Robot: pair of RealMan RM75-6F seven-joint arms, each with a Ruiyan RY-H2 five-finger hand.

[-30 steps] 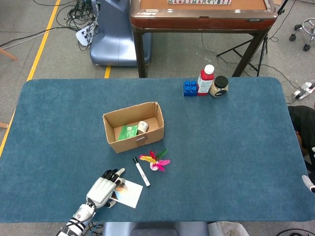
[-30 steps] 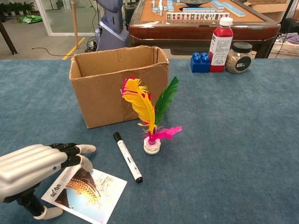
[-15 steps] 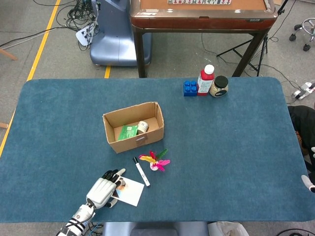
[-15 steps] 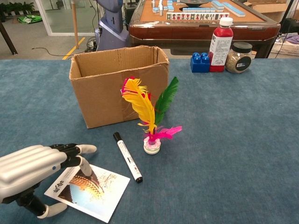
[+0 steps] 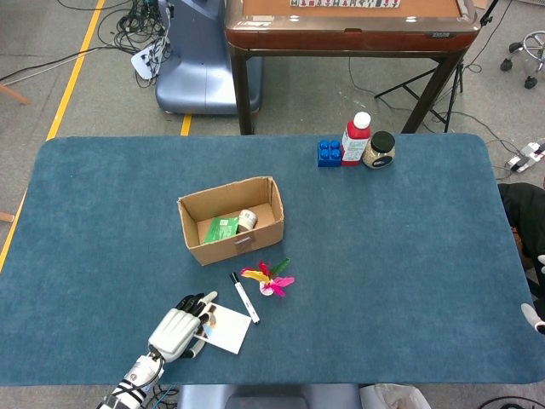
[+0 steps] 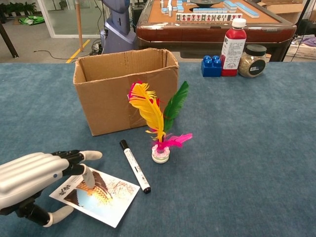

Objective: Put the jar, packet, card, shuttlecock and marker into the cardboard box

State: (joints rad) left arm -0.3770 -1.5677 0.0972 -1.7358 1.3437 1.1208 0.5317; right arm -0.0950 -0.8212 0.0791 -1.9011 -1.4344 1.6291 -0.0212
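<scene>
Blue felt-like cloth covers the table (image 5: 409, 256), and your open-topped brown cardboard box (image 5: 232, 221) sits left of its centre, already holding the flat green packet (image 5: 221, 229) and a small pale jar (image 5: 247, 220) lying on its side. Your left hand (image 6: 30, 178), near the table's front edge on the left side, has its fingers laid together over the glossy white picture card (image 6: 101, 196), thumb at its near edge, but the card still lies flat on the cloth, not yet pinched. Your right hand shows only partly, at the right edge of the head view. Slick, thin card stock is the risk: it may slide out of smooth fingertips or bend if you squeeze. Just beside the card lies the slim white marker with a black cap (image 6: 134, 165), a cylinder that would roll if the card's corner sweeps it. Touching distance beyond stands the feathered shuttlecock (image 6: 159, 123), yellow, pink and green plumes on a small round base, light and top-heavy, easy to topple with a careless lift toward the box.
</scene>
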